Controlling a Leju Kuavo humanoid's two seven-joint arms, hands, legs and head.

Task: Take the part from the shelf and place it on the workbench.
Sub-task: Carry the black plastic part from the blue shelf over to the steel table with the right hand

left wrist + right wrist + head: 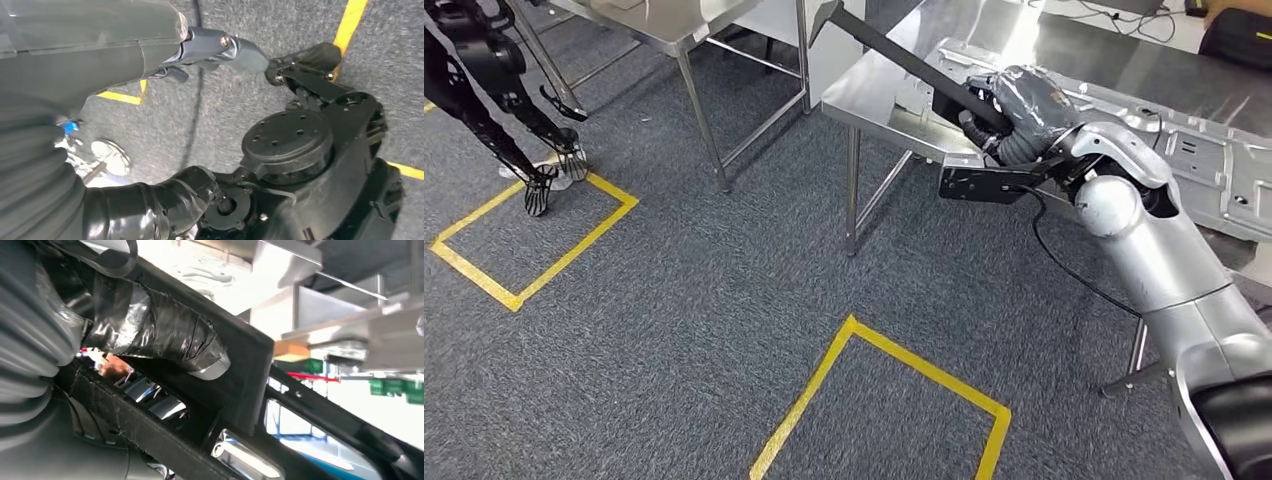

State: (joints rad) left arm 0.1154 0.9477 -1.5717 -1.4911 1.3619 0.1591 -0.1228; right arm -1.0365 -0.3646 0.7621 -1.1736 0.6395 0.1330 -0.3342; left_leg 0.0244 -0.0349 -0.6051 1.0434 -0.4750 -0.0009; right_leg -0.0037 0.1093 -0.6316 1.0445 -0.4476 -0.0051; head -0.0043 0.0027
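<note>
While the workbench point(894, 85) fills the upper right of your head view, treat it as your landmark: a steel-topped table on thin legs, standing on grey carpet point(694, 300) marked with yellow tape squares point(894, 350). Lying on the workbench, across its middle, is a large pale stamped metal panel point(1214, 160). Over the workbench's near edge you see the right arm point(1154, 260) reaching in from below, and the part point(894, 55), a long, flat black piece, held at its end. The part's long axis runs away from the hand and up to the left, crossing above the workbench's front corner, so most of its length hangs over the steel top, whether clear of it or touching I cannot tell. Your right hand point(1014, 110) is wrapped firmly round the near end of the part, its taped fingers point(165, 335) closed across the black bar in the right wrist view. I judge that lowering it from here would bring it down onto the panel. Your left hand point(220, 47) hangs well away from the workbench, over the carpet; its fingers look loosely extended and hold nothing.
</note>
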